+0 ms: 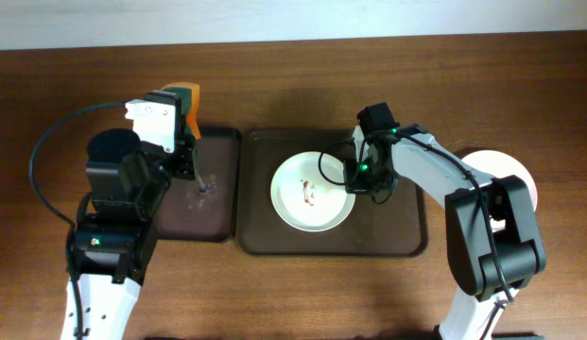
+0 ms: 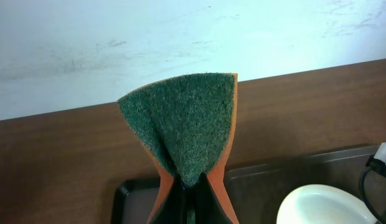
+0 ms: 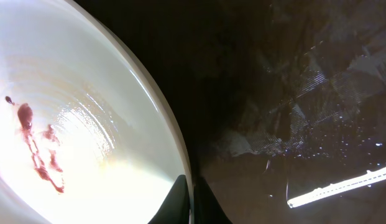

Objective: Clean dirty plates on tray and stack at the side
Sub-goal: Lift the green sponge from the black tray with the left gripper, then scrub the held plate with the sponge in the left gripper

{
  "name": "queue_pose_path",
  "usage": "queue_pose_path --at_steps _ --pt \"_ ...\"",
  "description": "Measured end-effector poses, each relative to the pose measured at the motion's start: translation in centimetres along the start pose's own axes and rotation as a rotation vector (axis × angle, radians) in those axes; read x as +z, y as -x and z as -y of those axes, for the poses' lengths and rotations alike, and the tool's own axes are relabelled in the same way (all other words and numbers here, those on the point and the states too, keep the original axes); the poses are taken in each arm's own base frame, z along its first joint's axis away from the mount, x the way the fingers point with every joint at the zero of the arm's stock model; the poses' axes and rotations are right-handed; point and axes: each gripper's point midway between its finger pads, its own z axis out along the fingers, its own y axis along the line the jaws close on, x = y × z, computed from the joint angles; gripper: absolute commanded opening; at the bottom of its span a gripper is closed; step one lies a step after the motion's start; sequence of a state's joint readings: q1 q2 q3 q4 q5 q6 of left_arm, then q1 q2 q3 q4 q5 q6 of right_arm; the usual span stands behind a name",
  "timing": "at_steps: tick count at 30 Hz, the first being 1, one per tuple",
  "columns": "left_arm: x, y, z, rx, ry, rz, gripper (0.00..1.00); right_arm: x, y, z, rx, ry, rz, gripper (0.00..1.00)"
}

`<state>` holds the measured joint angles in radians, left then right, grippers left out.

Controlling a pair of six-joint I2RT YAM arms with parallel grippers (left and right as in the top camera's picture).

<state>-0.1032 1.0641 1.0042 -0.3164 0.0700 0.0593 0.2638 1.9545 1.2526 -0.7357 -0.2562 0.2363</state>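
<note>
A white plate [image 1: 312, 192] with red smears at its centre lies on the large dark brown tray [image 1: 397, 236]. My right gripper [image 1: 353, 179] is shut on the plate's right rim [image 3: 174, 149]; one finger is inside the rim, one outside. Another white plate [image 1: 515, 170] lies on the table right of the tray, partly hidden by the right arm. My left gripper [image 1: 186, 127] is shut on a green-and-orange sponge [image 2: 189, 127] and holds it up above the smaller black-rimmed tray [image 1: 222, 189]. The plate's edge shows in the left wrist view [image 2: 317, 208].
The small tray has a dark wet smudge [image 1: 205, 187] near its middle. The two trays lie side by side on the brown wooden table [image 1: 293, 66]. A black cable [image 1: 47, 142] loops left of the left arm.
</note>
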Motion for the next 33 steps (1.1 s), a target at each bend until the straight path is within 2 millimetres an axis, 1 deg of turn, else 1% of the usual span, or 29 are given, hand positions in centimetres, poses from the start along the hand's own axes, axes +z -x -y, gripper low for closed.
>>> queue_pose_path --at_steps 27,31,33 --pt "0.1 -0.1 0.0 0.0 0.0 -0.003 0.0 0.0 0.0 0.0 -0.001 0.0 0.001 0.04" --pt "1.5 -1.4 0.0 -0.004 -0.003 -0.051 0.0 0.0 0.0 0.0 -0.001 0.0 0.001 0.04" --pt "2.7 -2.9 0.0 -0.007 -0.006 -0.107 0.0 0.0 0.0 0.0 -0.001 0.0 0.001 0.04"
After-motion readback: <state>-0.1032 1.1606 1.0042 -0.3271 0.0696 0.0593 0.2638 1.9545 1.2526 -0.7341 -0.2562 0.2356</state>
